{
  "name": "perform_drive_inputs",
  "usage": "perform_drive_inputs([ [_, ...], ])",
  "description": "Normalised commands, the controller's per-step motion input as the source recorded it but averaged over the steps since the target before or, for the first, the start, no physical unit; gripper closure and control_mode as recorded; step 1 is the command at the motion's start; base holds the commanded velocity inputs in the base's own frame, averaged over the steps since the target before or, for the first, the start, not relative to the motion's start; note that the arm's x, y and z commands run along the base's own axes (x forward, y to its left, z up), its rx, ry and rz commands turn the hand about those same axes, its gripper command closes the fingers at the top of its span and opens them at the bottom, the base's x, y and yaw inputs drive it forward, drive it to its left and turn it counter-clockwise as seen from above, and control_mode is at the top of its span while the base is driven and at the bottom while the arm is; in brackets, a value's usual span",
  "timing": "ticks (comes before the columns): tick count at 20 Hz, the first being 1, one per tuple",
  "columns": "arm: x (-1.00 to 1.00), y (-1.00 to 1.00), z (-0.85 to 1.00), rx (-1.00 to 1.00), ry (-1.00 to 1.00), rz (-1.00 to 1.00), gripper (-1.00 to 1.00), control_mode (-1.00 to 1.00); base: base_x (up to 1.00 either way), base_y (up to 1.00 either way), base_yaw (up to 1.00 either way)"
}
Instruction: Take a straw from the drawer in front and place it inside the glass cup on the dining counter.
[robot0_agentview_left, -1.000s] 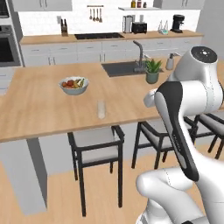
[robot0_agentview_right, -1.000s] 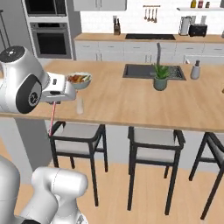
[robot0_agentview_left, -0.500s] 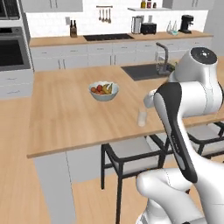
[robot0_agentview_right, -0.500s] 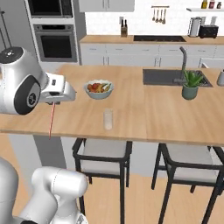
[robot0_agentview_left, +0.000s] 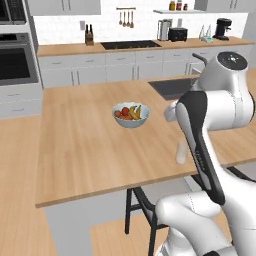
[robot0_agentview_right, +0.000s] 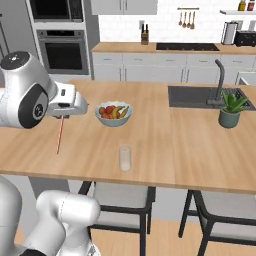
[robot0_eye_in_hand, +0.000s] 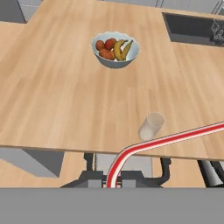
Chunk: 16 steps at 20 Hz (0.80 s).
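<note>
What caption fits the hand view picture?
Tool shut on the straw, off to the side of the glass cup on the dining counter.

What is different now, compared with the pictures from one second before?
The base has driven sideways along the counter, so the whole scene has shifted in both base views; the things themselves did not move. The gripper stays shut on the straw, which hangs down. The cup and fruit bowl stand as before on the counter.

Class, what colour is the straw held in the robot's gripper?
Red with a pale stripe, clearest in the hand view: straw.
</note>
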Motion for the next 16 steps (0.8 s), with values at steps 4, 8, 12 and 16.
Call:
perform_drive_inputs([
  [4,0.09,0.00,0.10,0.00,-0.03,0.00,1.00,-1.00,0.62,0.00,0.00],
  [8,-0.04,-0.38,0.53,0.06,-0.32,0.02,1.00,-1.00,0.00,0.00,0.00],
  [12,-0.06,-0.62,0.43,0.13,-0.40,0.06,1.00,-1.00,0.00,0.00,0.00],
  [16,0.00,-0.61,0.18,0.19,-0.34,0.09,1.00,-1.00,0.00,0.00,0.00],
])
